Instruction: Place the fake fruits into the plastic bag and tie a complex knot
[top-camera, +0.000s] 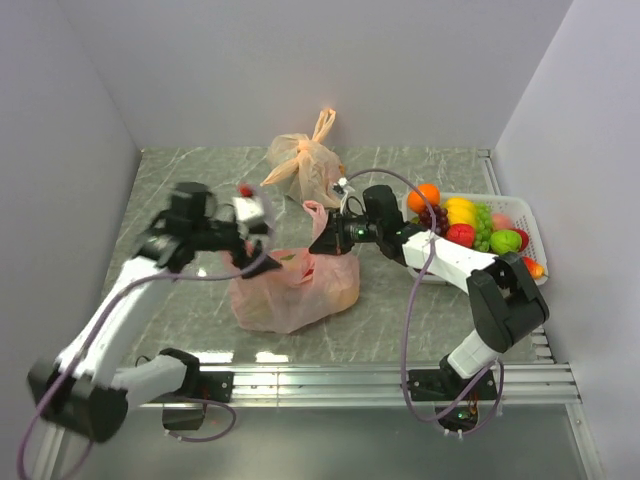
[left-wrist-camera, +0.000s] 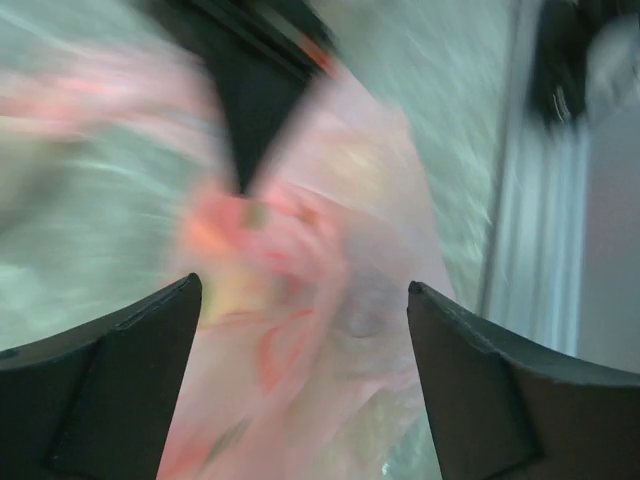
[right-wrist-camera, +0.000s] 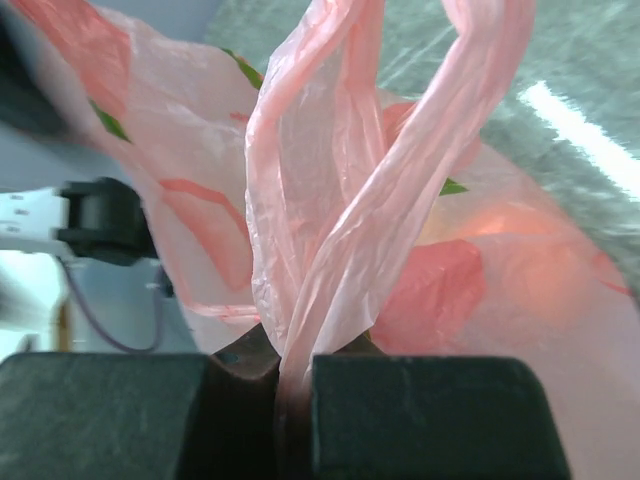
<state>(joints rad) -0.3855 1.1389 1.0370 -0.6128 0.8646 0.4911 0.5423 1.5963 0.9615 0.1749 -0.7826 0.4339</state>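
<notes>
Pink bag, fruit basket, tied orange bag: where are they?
pink-red plastic bag (top-camera: 285, 295), top view, its bulging body.
white basket (top-camera: 532, 228), top view, its right rim.
pale orange bag (top-camera: 315, 167), top view, below its knot.

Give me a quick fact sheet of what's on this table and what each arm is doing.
Bag: pink, bulging, in the middle
Right end effector: shut on bag handle
Left end effector: open, over bag, holding nothing
Fruits: piled in basket, right side
Pale bag: knotted, at back
</notes>
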